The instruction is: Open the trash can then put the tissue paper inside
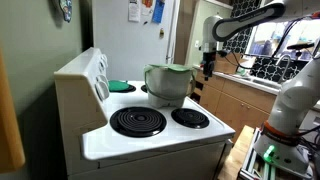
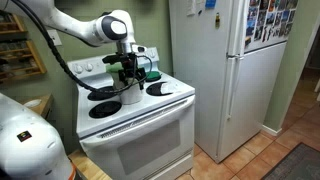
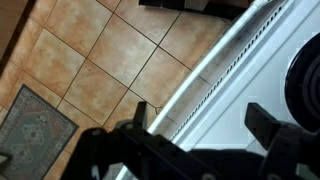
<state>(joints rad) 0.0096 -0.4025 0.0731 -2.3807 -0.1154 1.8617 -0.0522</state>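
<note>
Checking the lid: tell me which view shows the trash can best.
An exterior view shows the trash can whole and unblocked. In an exterior view the trash can sits small, partly behind the arm. The wrist view misses it.

Kitchen w/ white stove [image 2: 140, 135], white fridge [image 2: 205, 80], tan tile floor [image 3: 100, 60], small rug [image 3: 35, 135].

White electric stove [image 2: 150, 125] with 2 black coil burners [image 1: 137, 121] in front, a flat green disc [image 1: 119, 86] behind; white refrigerator [image 2: 225, 80] just beside it; patterned rug [image 3: 35, 130] on tan floor tiles [image 3: 100, 60].
</note>
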